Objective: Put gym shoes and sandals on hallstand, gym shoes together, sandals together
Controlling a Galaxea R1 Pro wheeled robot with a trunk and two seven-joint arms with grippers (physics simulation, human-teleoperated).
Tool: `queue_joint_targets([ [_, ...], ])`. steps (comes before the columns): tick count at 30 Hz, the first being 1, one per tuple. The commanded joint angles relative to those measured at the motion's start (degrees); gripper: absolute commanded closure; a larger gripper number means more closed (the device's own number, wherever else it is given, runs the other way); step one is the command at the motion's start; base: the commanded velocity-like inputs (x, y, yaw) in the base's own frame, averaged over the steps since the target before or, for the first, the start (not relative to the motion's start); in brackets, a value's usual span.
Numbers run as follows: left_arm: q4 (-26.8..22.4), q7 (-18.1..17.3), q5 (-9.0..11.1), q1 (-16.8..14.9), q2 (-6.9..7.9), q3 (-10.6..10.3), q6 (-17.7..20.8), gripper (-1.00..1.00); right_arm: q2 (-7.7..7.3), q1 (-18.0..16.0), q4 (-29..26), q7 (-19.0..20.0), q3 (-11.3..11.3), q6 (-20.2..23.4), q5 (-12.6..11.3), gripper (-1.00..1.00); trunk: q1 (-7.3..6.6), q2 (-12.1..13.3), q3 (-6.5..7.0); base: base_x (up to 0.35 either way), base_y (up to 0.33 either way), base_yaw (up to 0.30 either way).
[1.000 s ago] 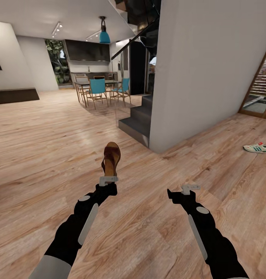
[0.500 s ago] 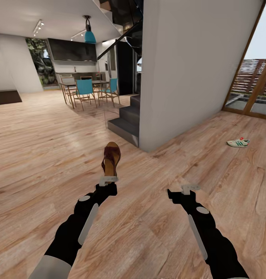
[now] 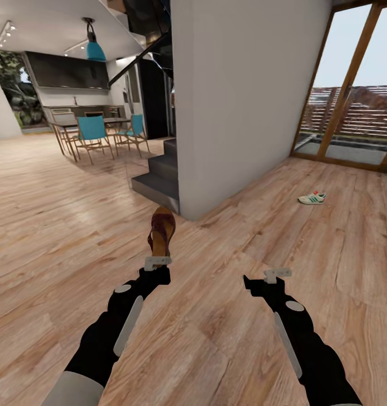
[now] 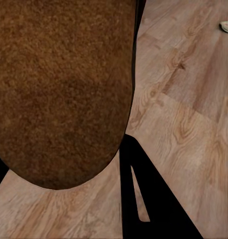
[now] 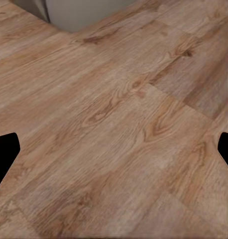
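Head cam high, fwd-down; wrist cams close; shared: floor [image 3: 216,338].

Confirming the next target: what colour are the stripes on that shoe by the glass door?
Green, on the cream-white gym shoe; head view.

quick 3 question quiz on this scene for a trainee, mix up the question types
1. True or false: the left gripper holds a brown sandal.
2. Multiple choice: where is the gym shoe? A) on the stairs B) on the wood floor near the glass door C) in the right gripper
3. Fill in: the right gripper is ____ and holds nothing.

Key
1. True. The sandal stands up from the gripper in the head view, and its sole looms close in the left wrist view.
2. B. It lies on the floor, off to the robot's right, before the glass door.
3. Open. Its fingertips sit wide apart over bare planks.
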Motion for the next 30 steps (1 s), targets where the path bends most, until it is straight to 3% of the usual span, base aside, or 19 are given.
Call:
queue_joint_targets([
  [1,-0.09,-0.1,0.19,0.0,-0.01,0.06,0.32,1.0,0.01,-0.04,-0.06,0.01,0.01,0.31,0.07,-1.0,-0.01,-0.02,-0.05,0.0,0.0,-0.289],
  [15,-0.08,-0.1,0.19,0.0,-0.01,0.06,0.32,1.0,0.03,-0.04,-0.06,0.01,0.02,0.31,0.07,-1.0,-0.01,-0.02,-0.05,0.267,-0.013,-0.289],
  [30,-0.08,-0.1,0.27,0.02,-0.01,0.06,0.32,1.0,0.01,-0.04,-0.06,0.01,0.0,0.28,0.07,-1.0,-0.01,-0.02,-0.05,0.3,-0.151,-0.289],
])
